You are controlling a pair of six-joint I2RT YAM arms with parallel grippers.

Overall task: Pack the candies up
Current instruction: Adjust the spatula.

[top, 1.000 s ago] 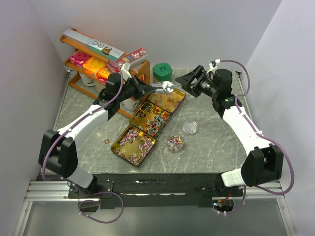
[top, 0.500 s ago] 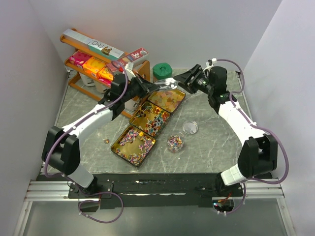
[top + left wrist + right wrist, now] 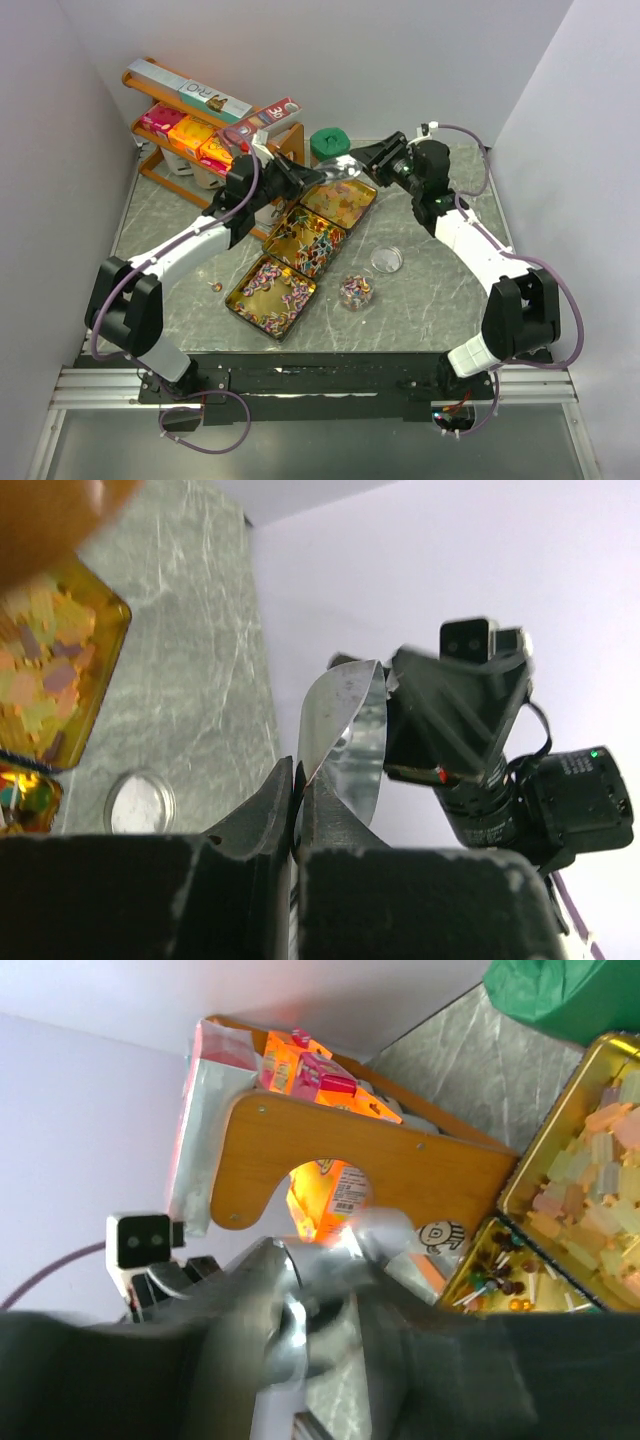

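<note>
Between the left jaws, clamped tight, sits a foil pouch; the right jaws flank its far edge, grip unclear. Below both, the candies lie in gold trays on the bench. Best pinch one wall only, then part gently.

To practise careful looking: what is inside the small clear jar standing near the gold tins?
The jar holds small mixed-colour candies, with no lid on it. The top ones cover those beneath, so how deep they go cannot be seen.
</note>
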